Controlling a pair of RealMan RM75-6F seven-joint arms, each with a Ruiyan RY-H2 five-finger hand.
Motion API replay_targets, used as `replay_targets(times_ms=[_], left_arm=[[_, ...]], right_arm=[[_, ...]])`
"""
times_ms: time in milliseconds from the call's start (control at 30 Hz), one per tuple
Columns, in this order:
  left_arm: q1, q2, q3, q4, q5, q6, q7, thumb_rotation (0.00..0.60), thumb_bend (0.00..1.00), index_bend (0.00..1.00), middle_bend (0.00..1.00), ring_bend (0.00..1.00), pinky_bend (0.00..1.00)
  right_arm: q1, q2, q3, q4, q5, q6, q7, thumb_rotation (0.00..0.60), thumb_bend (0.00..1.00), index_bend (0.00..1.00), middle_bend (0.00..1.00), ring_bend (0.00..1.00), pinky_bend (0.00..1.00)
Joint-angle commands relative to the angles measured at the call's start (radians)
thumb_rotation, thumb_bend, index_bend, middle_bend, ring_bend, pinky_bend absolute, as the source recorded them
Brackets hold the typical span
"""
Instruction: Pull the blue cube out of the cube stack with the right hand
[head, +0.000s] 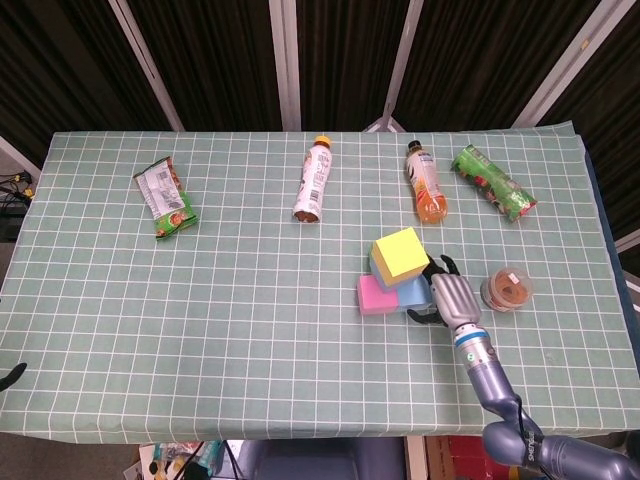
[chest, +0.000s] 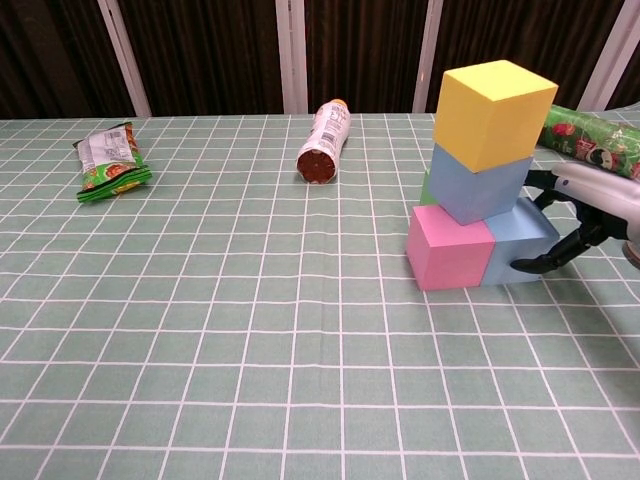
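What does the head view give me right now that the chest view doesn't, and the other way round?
Only the head view shows the orange drink bottle, the small cup beside the right hand, and the whole table edge.

Only the chest view shows the stack's layers: yellow cube on a tilted blue cube, which rests on the pink cube and a lower blue cube.

Both show the right hand at the stack's right side, the brown bottle and the left snack bag.
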Motion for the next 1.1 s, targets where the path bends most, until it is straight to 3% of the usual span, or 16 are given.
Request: replay_targets(times_ms=[33,300,533,833,1100], left_arm=[[-0.001,0.0,0.0,-0.001,0.0,-0.001,0.001,0.6,0.15,0.18,0.02,0.0,0.0],[0.0,0.002,0.0,-0.001,-0.003,-0.002,-0.005,0.6,0.15,0.18,0.02,0.0,0.0],[0.001,0.007,-0.002,0.001,-0.006,-0.002,-0.018,0.6,0.15,0.18,0.02,0.0,0.0],[0.001,0.009,-0.002,0.001,-0.009,-0.003,-0.024,0.6,0.15,0.18,0.02,0.0,0.0],[0.0,0.009,-0.001,-0.001,-0.011,-0.006,-0.024,0.6,0.15,0.18,0.02,0.0,0.0]], right_arm=[[0.002,-0.006,0.0,0.003,-0.001,0.006,-0.009,0.6,0.23,0.24,0.18,0.35,0.0],[0.008,-0.027,0.001,0.011,0.003,0.014,-0.025,0.6,0.23,0.31,0.26,0.43,0.0],[0.013,-0.042,0.014,0.011,0.011,0.033,-0.045,0.6,0.23,0.44,0.36,0.52,0.06],[0.017,-0.045,0.025,0.003,0.025,0.045,-0.071,0.6,0.23,0.49,0.43,0.59,0.09],[0.025,-0.038,0.036,-0.024,0.028,0.052,-0.085,0.6,0.23,0.51,0.44,0.6,0.09]])
